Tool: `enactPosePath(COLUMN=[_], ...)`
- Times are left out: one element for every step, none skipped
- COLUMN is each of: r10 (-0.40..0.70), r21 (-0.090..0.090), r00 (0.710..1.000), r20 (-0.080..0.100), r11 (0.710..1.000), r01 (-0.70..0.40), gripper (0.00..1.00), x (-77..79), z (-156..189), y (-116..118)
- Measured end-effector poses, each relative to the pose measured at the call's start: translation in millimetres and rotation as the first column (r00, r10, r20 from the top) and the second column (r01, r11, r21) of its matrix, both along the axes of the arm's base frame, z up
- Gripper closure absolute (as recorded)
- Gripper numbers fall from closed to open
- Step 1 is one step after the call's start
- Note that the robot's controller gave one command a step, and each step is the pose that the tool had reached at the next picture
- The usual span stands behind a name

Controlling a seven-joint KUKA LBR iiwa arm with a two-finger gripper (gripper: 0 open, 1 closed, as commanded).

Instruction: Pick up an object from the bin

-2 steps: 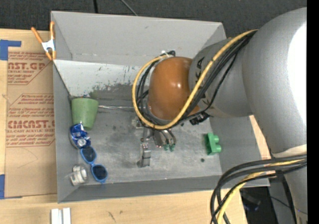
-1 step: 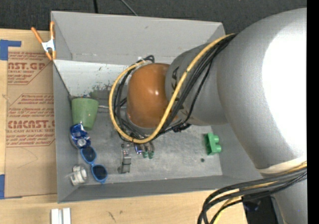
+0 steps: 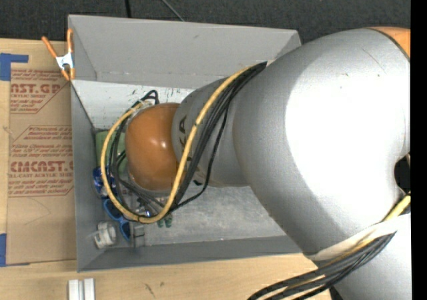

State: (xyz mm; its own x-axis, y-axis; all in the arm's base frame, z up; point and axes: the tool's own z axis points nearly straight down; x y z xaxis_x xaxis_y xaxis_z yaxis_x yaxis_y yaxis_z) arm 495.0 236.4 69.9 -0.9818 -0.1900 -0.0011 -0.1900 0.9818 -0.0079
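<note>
Several small things lie along the bin's point(image 3: 180, 45) left wall: we see blue pieces point(image 3: 110, 209), a green piece point(image 3: 101, 140) and a whitish fitting point(image 3: 103, 235) in the lower-left corner. The gripper point(image 3: 137, 222) hangs low by the blue pieces; we cannot tell whether it is open or holds anything.

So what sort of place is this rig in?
Probably a robotics lab bin-picking cell: a grey metal bin, a large cabled robot arm reaching into it, and small loose things, blue pieces and a whitish piece, at its lower-left corner.
</note>
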Motion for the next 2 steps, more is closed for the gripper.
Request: enactPosePath(r10=[0.001,0.091], r21=[0.005,0.01], r00=[1.0,0.996], r20=[0.001,0.007], r11=[1.0,0.996], r01=[-0.001,-0.091], gripper=[1.0,1.0], x=[0.4,5.1], z=[2,188], y=[1,-9])
